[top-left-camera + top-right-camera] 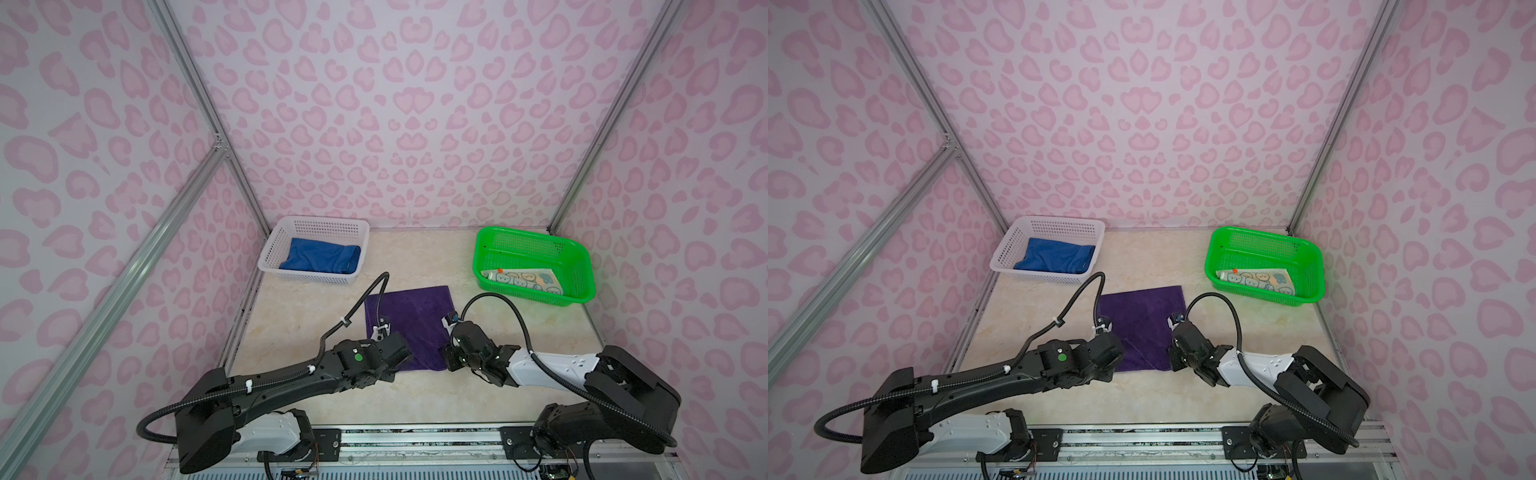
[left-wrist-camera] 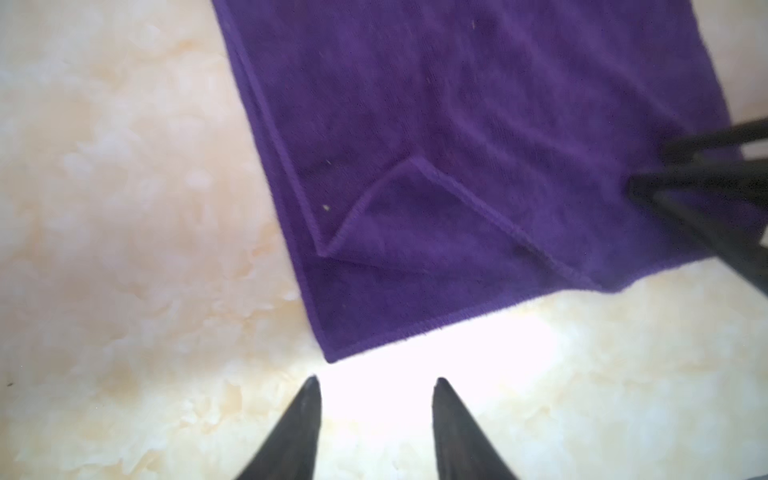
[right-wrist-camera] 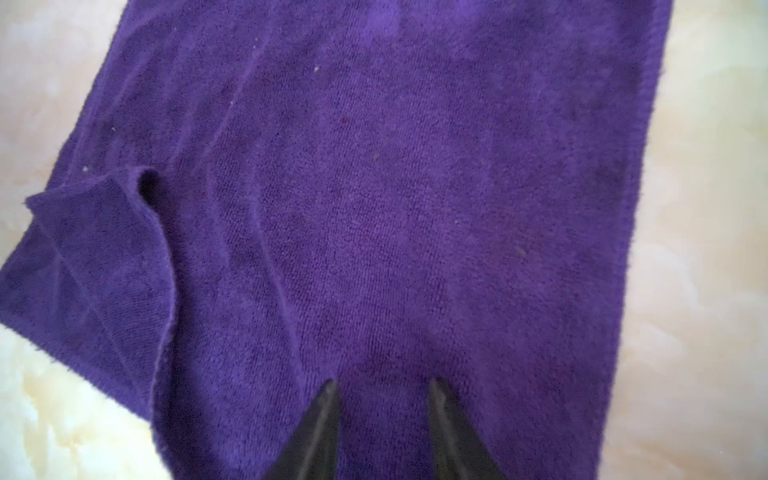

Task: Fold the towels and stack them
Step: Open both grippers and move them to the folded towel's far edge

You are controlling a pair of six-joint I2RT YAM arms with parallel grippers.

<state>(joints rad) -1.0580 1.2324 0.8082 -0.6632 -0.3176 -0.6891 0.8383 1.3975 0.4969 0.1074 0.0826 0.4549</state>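
Observation:
The dark purple towel (image 1: 411, 320) (image 1: 1142, 320) lies flat at the table's middle, with a small flap (image 2: 415, 216) turned over near its front edge. My left gripper (image 2: 376, 380) stands open over bare table, just off the towel's front left corner, holding nothing. My right gripper (image 3: 380, 382) is open just above the purple towel (image 3: 415, 187) near its front right edge, with only cloth showing between its fingers. The blue towel (image 1: 320, 257) lies crumpled in the white basket. The cream cartoon towel (image 1: 523, 280) lies folded in the green basket.
The white basket (image 1: 324, 222) stands at the back left and the green basket (image 1: 584, 272) at the back right. Patterned walls enclose the table on three sides. Both arms' cables arch over the towel's sides.

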